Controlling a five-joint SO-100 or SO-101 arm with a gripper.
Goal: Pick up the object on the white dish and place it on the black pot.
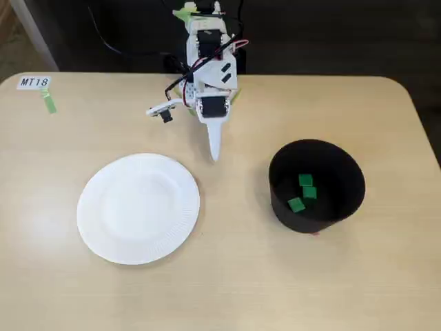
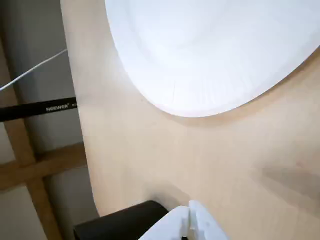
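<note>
Claw [image 2: 189,220] closed in wrist view; fixed view shows cubes [image 1: 304,191] in pot [image 1: 317,214].

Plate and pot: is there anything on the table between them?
No. In the fixed view, only bare table lies between the plate and the pot.

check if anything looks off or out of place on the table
Nothing is spilled, tipped or damaged. The plate is bare and flat, and three green cubes lie inside the upright pot. The gripper hangs between them, holding nothing. A labelled tag sits at the table's far left corner.
</note>
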